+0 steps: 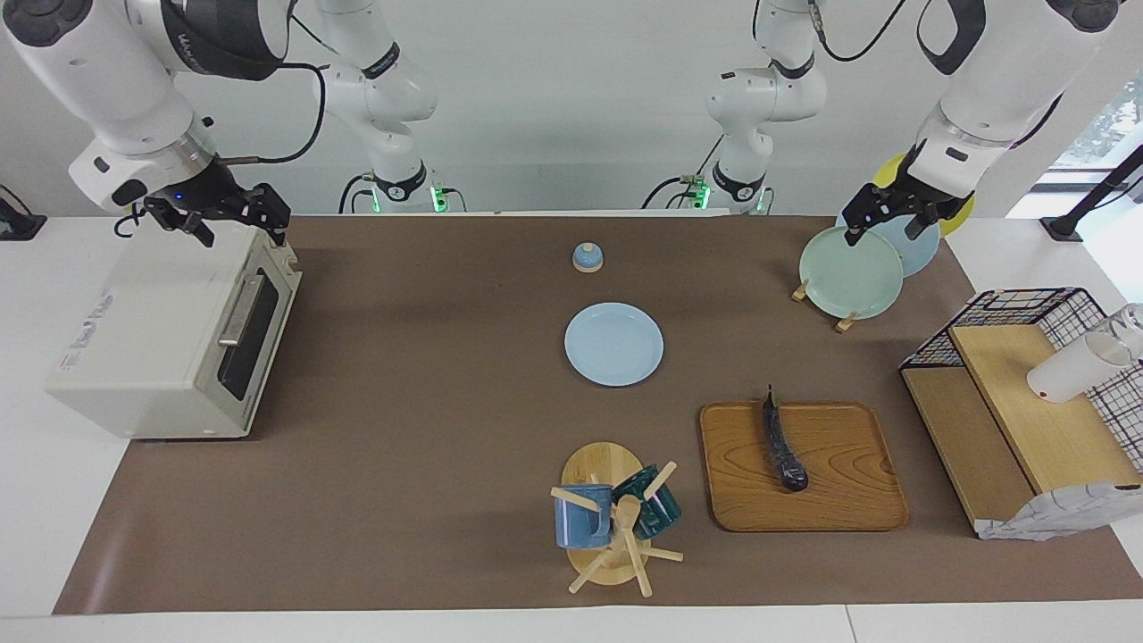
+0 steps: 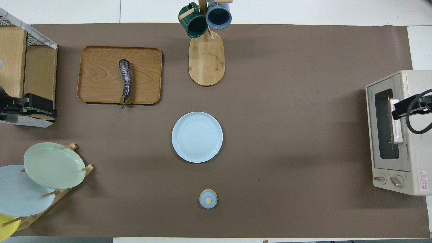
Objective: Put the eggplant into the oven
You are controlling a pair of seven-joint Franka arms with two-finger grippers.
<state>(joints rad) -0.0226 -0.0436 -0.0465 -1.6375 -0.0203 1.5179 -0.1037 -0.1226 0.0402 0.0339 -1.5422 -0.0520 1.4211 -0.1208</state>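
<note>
The right tool (image 1: 230, 220) hangs with its fingers spread wide over the cream-white toaster oven (image 1: 170, 339), whose glass door is shut, at the right arm's end of the table (image 1: 402, 446). The eggplant (image 1: 782, 444) lies on the wooden tray (image 1: 848, 473), well apart from the oven. The left tool (image 1: 891, 217) is also spread wide and empty, high up between the green plate's rack and the wooden shelf.

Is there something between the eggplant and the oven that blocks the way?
The oven's glass door is shut, so it bars the inside. On the table between, only the flat blue plate and the mug rack lie near the line from the eggplant, which rests on the wooden tray.
</note>
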